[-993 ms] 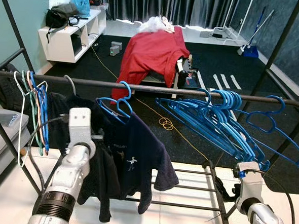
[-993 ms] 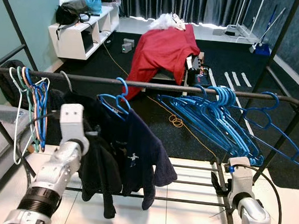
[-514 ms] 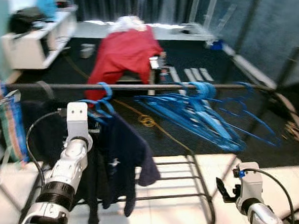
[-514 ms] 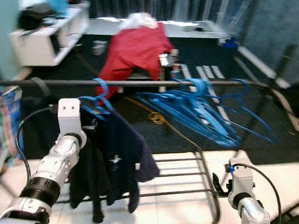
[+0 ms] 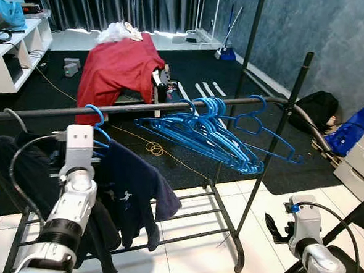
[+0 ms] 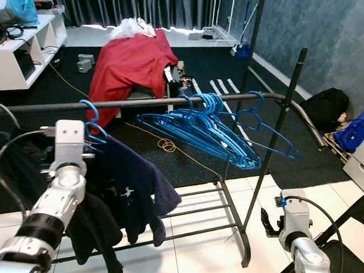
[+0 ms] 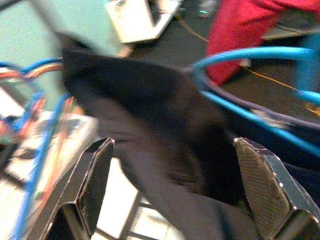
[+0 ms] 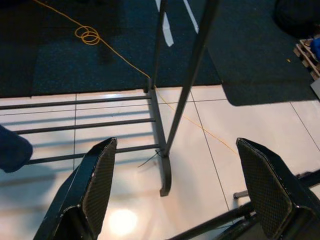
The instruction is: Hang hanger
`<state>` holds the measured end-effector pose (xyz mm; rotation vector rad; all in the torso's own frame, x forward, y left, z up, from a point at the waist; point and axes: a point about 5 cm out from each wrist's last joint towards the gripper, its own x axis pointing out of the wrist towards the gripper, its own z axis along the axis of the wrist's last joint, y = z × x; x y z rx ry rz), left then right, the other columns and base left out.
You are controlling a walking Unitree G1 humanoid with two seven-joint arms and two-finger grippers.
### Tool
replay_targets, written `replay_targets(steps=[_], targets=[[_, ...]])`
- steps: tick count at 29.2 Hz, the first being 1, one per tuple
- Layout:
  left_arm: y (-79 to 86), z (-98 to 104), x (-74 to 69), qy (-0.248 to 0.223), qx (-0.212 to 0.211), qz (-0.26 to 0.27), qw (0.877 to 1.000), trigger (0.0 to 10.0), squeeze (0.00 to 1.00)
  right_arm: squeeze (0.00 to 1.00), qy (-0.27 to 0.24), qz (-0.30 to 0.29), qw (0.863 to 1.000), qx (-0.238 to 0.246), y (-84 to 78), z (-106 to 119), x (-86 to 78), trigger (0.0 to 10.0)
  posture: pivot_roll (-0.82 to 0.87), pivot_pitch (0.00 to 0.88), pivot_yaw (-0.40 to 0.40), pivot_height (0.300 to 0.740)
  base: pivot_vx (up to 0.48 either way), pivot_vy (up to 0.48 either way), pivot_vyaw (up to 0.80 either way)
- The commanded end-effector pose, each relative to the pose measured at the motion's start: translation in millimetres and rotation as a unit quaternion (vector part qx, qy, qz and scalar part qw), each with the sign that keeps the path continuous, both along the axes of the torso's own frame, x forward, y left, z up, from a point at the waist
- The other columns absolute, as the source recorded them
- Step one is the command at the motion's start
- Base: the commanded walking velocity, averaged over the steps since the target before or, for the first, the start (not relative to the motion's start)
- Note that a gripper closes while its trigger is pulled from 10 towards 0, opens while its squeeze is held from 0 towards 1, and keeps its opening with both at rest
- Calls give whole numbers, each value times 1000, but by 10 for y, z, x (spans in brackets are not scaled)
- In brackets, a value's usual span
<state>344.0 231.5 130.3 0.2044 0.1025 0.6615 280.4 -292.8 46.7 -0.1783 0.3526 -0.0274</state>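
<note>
Hanging from the black rail (image 5: pixel 140 107) in the left eye view, the blue hanger (image 5: pixel 96 128) carries a dark navy shirt (image 5: pixel 132 192), with the left end effector (image 5: pixel 79 144) raised just beside it and spare blue hangers (image 5: pixel 213 135) bunched further along. The right eye view shows white floor tiles (image 6: pixel 193 248) under the rack and dark carpet beyond. In the left wrist view the fingers (image 7: pixel 95 180) gape wide, empty, the soft cloth between them; the thin, stiff plastic looks light, best taken near the hook. The right wrist view shows the right end effector (image 8: pixel 175 190) spread wide, holding nothing.
</note>
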Motion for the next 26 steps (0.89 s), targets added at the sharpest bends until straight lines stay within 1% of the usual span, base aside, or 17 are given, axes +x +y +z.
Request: replay_targets(steps=[1, 2, 3, 5, 9, 11, 12, 13, 14, 15, 16, 17, 18, 21, 24, 25, 26], targets=[[94, 91, -42, -31, 4, 21, 999, 10000, 0, 0, 8, 6, 1000, -1, 33, -55, -28, 10000, -58, 0, -13, 740, 0, 0, 0], [108, 174, -58, -60, -3, 22, 998, 10000, 0, 0, 8, 5, 1000, -1, 34, -60, -35, 10000, -56, 0, -7, 740, 0, 0, 0], [108, 174, -58, -60, -3, 22, 998, 10000, 0, 0, 8, 5, 1000, -1, 34, -60, -35, 10000, -56, 0, -7, 740, 0, 0, 0], [154, 316, -87, -104, -2, 26, 994, 10000, 0, 0, 9, 3, 1000, 1, 35, -83, -53, 10000, -52, 4, -4, 740, 0, 0, 0], [186, 350, -102, -110, 11, 36, 993, 10000, 0, 0, 10, 2, 1000, 2, 36, -92, -59, 10000, -52, 4, -4, 740, 0, 0, 0], [185, 30, -72, -40, -43, 25, 998, 10000, 0, 0, 11, 3, 1000, 2, 46, -100, -59, 10000, -46, 10, -9, 740, 0, 0, 0], [185, 30, -72, -40, -43, 25, 998, 10000, 0, 0, 11, 3, 1000, 2, 46, -100, -59, 10000, -46, 10, -9, 740, 0, 0, 0], [177, -60, -76, -20, -59, 23, 998, 10000, 0, 0, 11, 3, 1000, 2, 49, -103, -59, 10000, -46, 10, -9, 740, 0, 0, 0], [177, -60, -76, -20, -59, 23, 998, 10000, 0, 0, 11, 3, 1000, 2, 49, -103, -59, 10000, -46, 10, -9, 740, 0, 0, 0], [151, -193, -85, 15, -68, 16, 997, 10000, 0, 0, 11, 5, 1000, 2, 59, -104, -58, 10000, -50, 11, -6, 740, 0, 0, 0], [116, -322, -108, 43, -96, 16, 994, 10000, 0, 0, 11, 5, 1000, 2, 63, -105, -59, 10000, -57, 14, -3, 740, 0, 0, 0], [87, -413, -127, 62, -117, 16, 991, 10000, 0, 0, 10, 6, 1000, 2, 66, -106, -61, 10000, -57, 14, -3, 740, 0, 0, 0], [62, -491, -146, 82, -123, 14, 989, 10000, 0, 0, 9, 5, 1000, 3, 67, -105, -64, 10000, -59, 16, -1, 740, 0, 0, 0], [37, -557, -151, 103, -123, 6, 987, 10000, 0, 0, 8, 4, 1000, 3, 60, -105, -75, 10000, -64, 18, -1, 740, 0, 0, 0], [-16, -573, -110, 113, -139, -14, 984, 10000, 0, 0, 8, 2, 1000, 2, 43, -109, -94, 10000, -67, 18, 0, 740, 0, 0, 0], [-16, -566, -93, 112, -143, -17, 983, 0, 0, 0, 7, 2, 1000, 1, 40, -108, -97, 10000, -67, 19, 2, 740, 0, 0, 0], [-16, -566, -93, 112, -143, -17, 983, 0, 0, 0, 7, 2, 1000, 1, 40, -108, -97, 10000, -67, 19, 2, 740, 0, 0, 0]])
